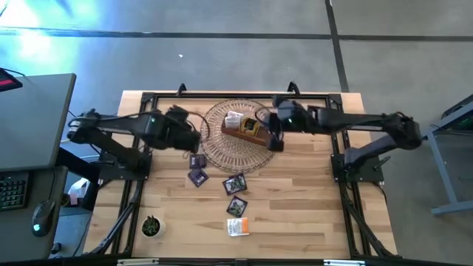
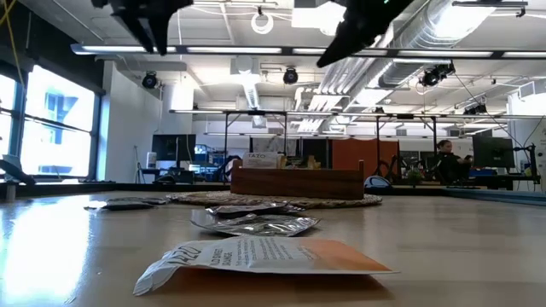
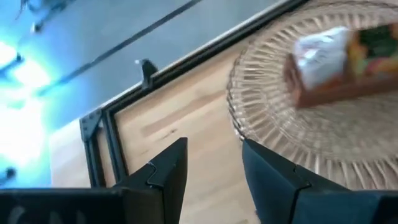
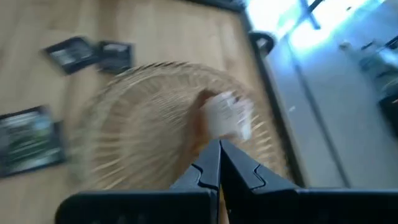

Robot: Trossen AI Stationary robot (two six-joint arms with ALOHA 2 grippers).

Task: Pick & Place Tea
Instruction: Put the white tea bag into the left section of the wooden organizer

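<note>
Left gripper hovers beside the round wicker basket, fingers spread, empty; right gripper, fingers pressed together, hangs above the brown wooden box.

Dark printed lettering is showing on the white end of the nearest orange tea sachet in the low view, at about 6 o'clock, but it is lying too slanted to read. No other text is coming through legibly.

I count five flat tea sachets loose on the wood, four dark ones, one orange-and-white sachet nearest the front edge, more standing in the box
</note>
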